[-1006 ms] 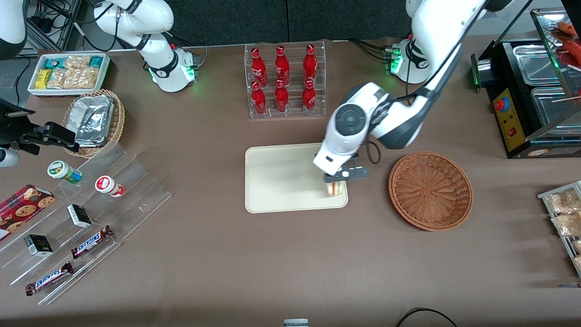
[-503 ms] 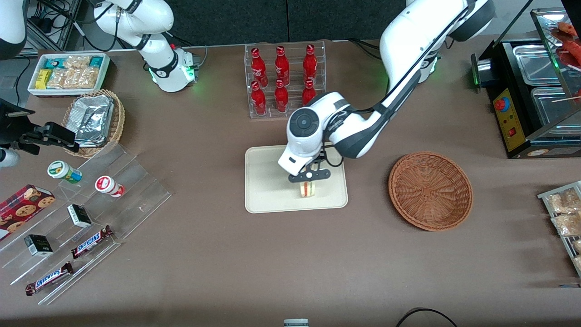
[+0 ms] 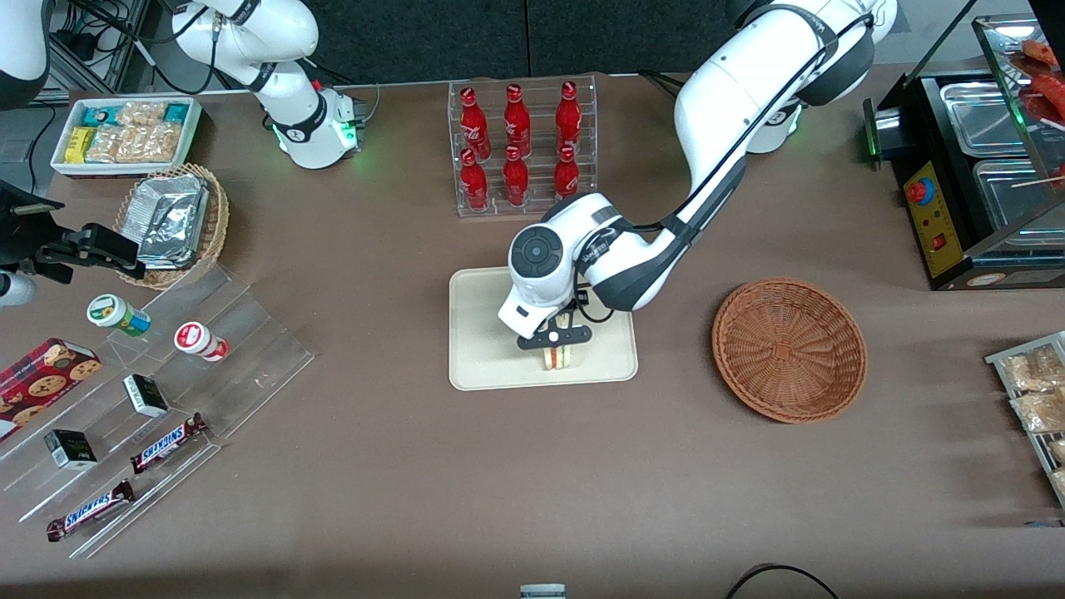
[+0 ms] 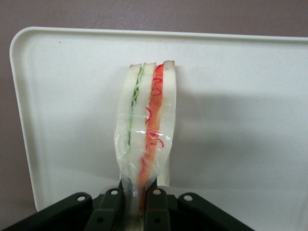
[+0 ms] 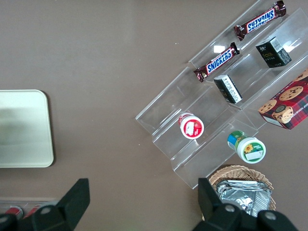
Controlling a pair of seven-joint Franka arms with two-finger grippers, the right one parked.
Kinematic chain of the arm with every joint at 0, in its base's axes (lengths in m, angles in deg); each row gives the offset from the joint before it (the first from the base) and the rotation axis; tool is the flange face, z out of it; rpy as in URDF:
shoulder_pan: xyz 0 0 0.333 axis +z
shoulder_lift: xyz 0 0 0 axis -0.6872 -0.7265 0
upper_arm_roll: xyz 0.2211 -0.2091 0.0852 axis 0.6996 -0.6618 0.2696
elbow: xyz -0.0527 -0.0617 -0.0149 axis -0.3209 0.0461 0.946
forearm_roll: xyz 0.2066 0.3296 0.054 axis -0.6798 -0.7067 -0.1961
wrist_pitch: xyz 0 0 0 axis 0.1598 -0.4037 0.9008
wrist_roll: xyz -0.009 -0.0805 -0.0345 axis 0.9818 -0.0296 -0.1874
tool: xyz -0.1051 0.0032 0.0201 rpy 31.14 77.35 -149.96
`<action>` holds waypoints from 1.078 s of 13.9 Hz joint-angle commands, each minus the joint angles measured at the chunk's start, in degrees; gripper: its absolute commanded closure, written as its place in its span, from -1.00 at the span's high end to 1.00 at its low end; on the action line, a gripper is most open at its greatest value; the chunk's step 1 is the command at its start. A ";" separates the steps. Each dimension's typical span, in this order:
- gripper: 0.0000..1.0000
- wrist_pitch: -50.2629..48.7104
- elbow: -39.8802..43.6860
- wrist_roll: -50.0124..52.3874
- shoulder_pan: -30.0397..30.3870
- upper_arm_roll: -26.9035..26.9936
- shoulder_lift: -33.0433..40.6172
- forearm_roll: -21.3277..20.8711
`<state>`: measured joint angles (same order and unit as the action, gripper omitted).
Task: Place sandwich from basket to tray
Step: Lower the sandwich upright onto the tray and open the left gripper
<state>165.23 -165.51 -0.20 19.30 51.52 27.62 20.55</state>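
Hand with sandwich over tray, basket beside it.

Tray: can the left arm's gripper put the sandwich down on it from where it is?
Probably yes. The gripper is shut on the sandwich right above the tray, and the tray is bare beneath it.

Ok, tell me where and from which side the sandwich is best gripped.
Grip across the bread faces at one end, from above. The sandwich is a thin, flat-sided wedge with its filling edge exposed; the gripper, above the tray, is shut on it that way, fingers pressing the bread.
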 commanded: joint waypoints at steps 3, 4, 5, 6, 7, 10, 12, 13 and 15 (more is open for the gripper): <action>-1.00 -1.27 2.53 -0.10 -1.38 0.63 -1.51 -1.09; -1.00 -0.75 2.44 -0.19 -1.38 0.63 -1.51 -1.18; -1.00 -0.13 2.35 -0.80 -1.38 0.63 -1.51 -1.09; -1.00 -0.13 2.44 -1.41 -1.38 0.63 -1.42 -1.09; -1.00 -0.13 2.44 -1.59 -1.38 0.63 -1.42 -1.09; -1.00 -0.13 2.09 -1.94 -1.38 0.63 -1.51 -1.09; -1.00 -0.04 2.00 -2.03 -1.38 0.63 -1.51 -1.09; -1.00 -0.04 1.91 -2.47 -1.38 0.63 -1.51 -1.09; -1.00 -0.04 1.91 -2.65 -1.46 0.63 -1.60 -1.27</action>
<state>165.46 -165.15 -2.24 18.96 51.52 26.76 20.45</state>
